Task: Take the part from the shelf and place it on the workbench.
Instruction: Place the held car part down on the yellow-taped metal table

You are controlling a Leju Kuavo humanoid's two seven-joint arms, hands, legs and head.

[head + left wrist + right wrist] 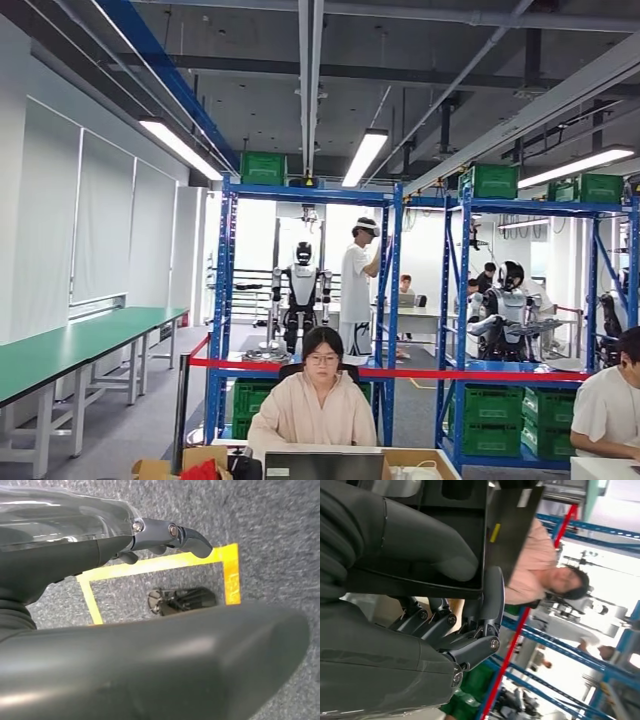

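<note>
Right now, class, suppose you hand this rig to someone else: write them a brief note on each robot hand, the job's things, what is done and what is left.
Right robot hand: grips a black part, thumb over its face, fingers under its edge.
Left robot hand: holds nothing and hangs over grey floor with yellow tape.
Things: blue shelves stand ahead behind a red barrier tape; a green-topped workbench runs along the left.
Done: part appears taken.
Left: carry it to the workbench and set it down.

The black part (433, 535) hides much of the right hand's (444, 625) fingers.
</note>
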